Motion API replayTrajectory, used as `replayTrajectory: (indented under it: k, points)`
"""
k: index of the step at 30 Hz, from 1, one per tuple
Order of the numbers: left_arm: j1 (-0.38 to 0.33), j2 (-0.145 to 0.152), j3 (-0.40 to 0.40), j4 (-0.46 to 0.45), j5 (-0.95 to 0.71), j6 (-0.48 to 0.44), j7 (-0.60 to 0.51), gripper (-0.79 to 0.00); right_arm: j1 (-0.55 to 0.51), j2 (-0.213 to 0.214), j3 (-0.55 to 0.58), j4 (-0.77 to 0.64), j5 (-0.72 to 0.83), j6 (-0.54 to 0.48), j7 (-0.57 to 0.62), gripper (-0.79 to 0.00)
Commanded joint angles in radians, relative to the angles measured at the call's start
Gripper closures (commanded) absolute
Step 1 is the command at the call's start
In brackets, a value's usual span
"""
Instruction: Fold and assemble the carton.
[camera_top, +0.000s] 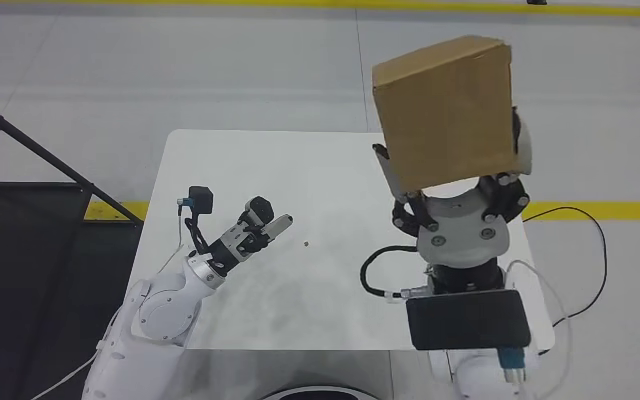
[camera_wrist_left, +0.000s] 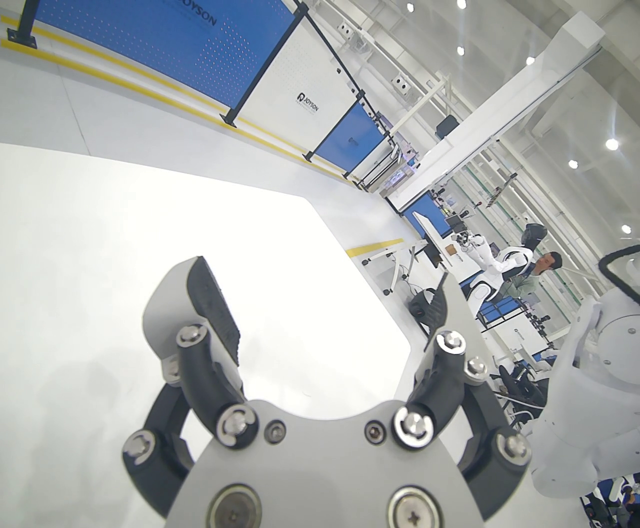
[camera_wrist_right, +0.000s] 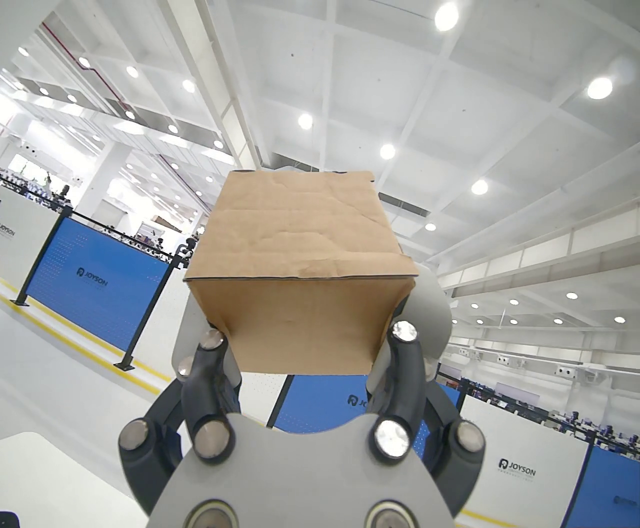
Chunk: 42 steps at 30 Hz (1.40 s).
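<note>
carton (camera_top: 445, 110) – boxed up, aloft over table (camera_top: 300, 170) | R hand (camera_wrist_right: 310, 320) – clamped on its walls | L hand (camera_wrist_left: 325, 300) – wide, empty, well above table | risk: thin walls buckle, carton slips, drops

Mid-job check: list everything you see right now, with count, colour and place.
carton: one, brown, closed box shape, held up off the table on the robot's right side
table: one, white, in front of the robot
speck: one, dark, tiny, on the table near its middle; cannot tell what it is
floor line: yellow, on the grey floor beside the table
barrier panels: several, blue and white, in black frames, around the work area
cable: one, black, looping off the table's right edge
left pincer: one, grey with black pads, open, holding nothing, over the table's left part
right pincer: one, grey and black, shut on the carton's sides
</note>
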Motion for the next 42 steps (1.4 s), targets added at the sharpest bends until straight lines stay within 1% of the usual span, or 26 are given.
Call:
replayTrajectory:
  k: [1,3,5,9,12,14,15,18,21,26,31,33,36,38,40,42]
  points:
    - [0.0,0.0,0.0,0.0,0.0,0.0,0.0,-0.785,-0.007,-0.003,-0.004,-0.003,0.084,-0.004,0.007,0.0]
    - [0.0,0.0,0.0,0.0,0.0,0.0,0.0,-0.785,-0.012,-0.006,0.001,-0.01,0.232,-0.031,0.024,0.0]
    - [0.0,0.0,0.0,0.0,0.0,0.0,0.0,-0.785,-0.015,-0.008,0.029,-0.009,0.379,-0.063,0.046,0.0]
    - [0.0,0.0,0.0,0.0,0.0,0.0,0.0,-0.785,-0.022,-0.009,0.1,0.007,0.685,-0.141,0.042,0.0]
    - [0.0,0.0,0.0,0.0,0.0,0.0,0.0,-0.785,-0.029,-0.007,0.156,0.025,0.845,-0.204,0.057,0.0]
    - [0.0,0.0,0.0,0.0,0.0,0.0,0.0,-0.785,-0.031,-0.005,0.182,0.031,0.925,-0.238,0.076,0.0]
    - [0.0,0.0,0.0,0.0,0.0,0.0,0.0,-0.785,-0.032,-0.004,0.195,0.033,0.948,-0.238,0.081,0.0]
    - [0.0,0.0,0.0,0.0,0.0,0.0,0.0,-0.785,-0.033,-0.003,0.206,0.038,0.979,-0.247,0.088,0.0]
    - [0.0,0.0,0.0,0.0,0.0,0.0,0.0,-0.785,-0.035,-0.002,0.218,0.043,0.977,-0.247,0.084,0.0]
    - [0.004,0.0,0.007,-0.019,0.022,0.019,0.009,-0.785,-0.059,0.005,0.225,0.058,0.875,-0.248,0.102,0.0]
    - [0.003,0.001,0.005,-0.038,0.028,0.049,0.019,-0.785,-0.124,0.014,0.225,0.095,0.758,-0.27,0.126,0.0]
    - [0.003,0.001,0.001,-0.045,0.028,0.067,0.028,-0.785,-0.156,0.018,0.226,0.125,0.717,-0.281,0.136,0.0]
    - [0.007,0.001,-0.004,-0.059,0.018,0.079,0.032,-0.785,-0.205,0.026,0.222,0.181,0.566,-0.283,0.151,0.0]
    - [0.008,0.001,-0.005,-0.062,0.016,0.08,0.033,-0.785,-0.232,0.029,0.204,0.228,0.532,-0.296,0.154,0.0]
    - [0.008,0.001,-0.005,-0.062,0.016,0.08,0.033,-0.785,-0.243,0.031,0.188,0.284,0.5,-0.296,0.172,0.0]
    - [0.008,0.001,-0.005,-0.062,0.016,0.08,0.033,-0.785,-0.237,0.031,0.172,0.346,0.453,-0.27,0.2,0.0]
